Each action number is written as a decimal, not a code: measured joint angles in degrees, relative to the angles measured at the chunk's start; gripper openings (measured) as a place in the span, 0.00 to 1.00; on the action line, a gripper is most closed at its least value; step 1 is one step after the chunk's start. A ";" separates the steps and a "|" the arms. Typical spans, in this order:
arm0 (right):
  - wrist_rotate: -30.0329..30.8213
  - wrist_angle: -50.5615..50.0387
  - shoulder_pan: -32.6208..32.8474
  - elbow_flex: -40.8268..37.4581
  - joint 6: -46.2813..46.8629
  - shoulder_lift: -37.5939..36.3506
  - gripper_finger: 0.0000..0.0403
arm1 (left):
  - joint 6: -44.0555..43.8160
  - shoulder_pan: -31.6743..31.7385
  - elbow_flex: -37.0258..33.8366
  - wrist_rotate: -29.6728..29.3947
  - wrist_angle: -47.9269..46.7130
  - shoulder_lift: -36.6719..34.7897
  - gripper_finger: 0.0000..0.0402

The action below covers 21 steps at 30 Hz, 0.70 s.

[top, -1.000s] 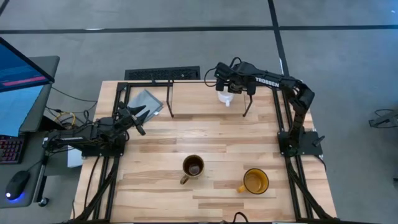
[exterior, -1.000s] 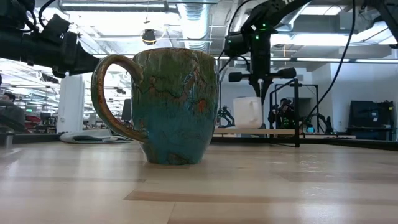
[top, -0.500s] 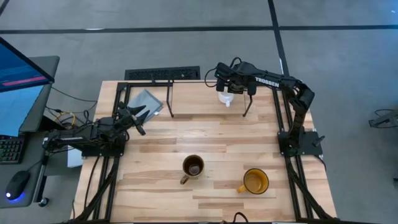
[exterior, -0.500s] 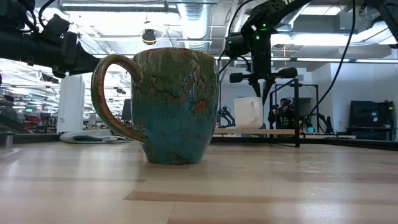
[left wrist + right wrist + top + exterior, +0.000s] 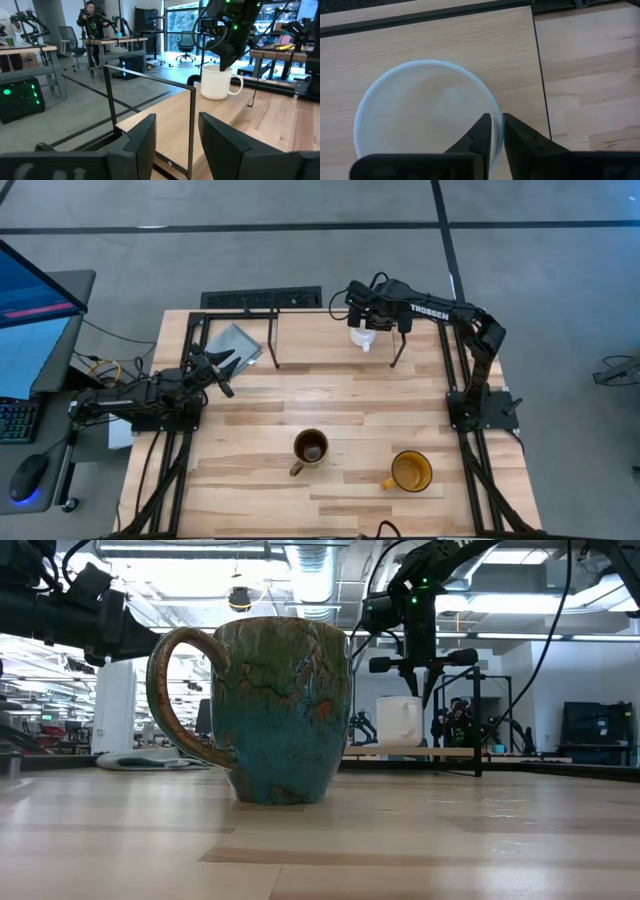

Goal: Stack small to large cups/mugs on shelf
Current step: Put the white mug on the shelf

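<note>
The right claw (image 5: 362, 323) hangs over the white mug (image 5: 361, 338), which stands on the shelf (image 5: 272, 340) at the far edge of the counter (image 5: 350, 395). The right wrist view looks straight down into that mug (image 5: 425, 112): the two fingers (image 5: 481, 132) are drawn almost together with the mug's rim pinched between them, one finger inside the wall and one outside. In the low view the claw (image 5: 424, 690) comes down from above onto the white mug (image 5: 399, 721), whose base sits level on the shelf's pale board (image 5: 440, 752).

The brown mug (image 5: 310, 448) stands on the counter well in front of the shelf, near the middle, with its handle turned toward the near-left. In the low view it fills the foreground (image 5: 270, 710) and its glaze reads blue-green with brown streaks. The yellow mug (image 5: 409, 471) stands to the right of the brown one, apart from it, handle pointing left.

The left claw (image 5: 222, 368) waits off the shelf's left end, above the counter, its fingers (image 5: 142, 137) spread apart and holding nothing. Its wrist view looks along the shelf rods (image 5: 150, 82) to the white mug (image 5: 219, 82), whose handle points away from the shelf's left end. Whether that mug's weight rests fully on the board is probable but not certain.
</note>
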 joint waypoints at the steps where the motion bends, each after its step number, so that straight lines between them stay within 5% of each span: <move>1: -0.18 0.00 -0.07 0.00 -0.02 -0.07 0.17 | 0.00 0.02 0.00 0.00 0.00 0.00 0.35; 21: -1.53 0.02 -0.76 0.00 -0.24 -0.41 0.18 | 0.00 0.02 0.00 0.00 0.00 0.00 0.35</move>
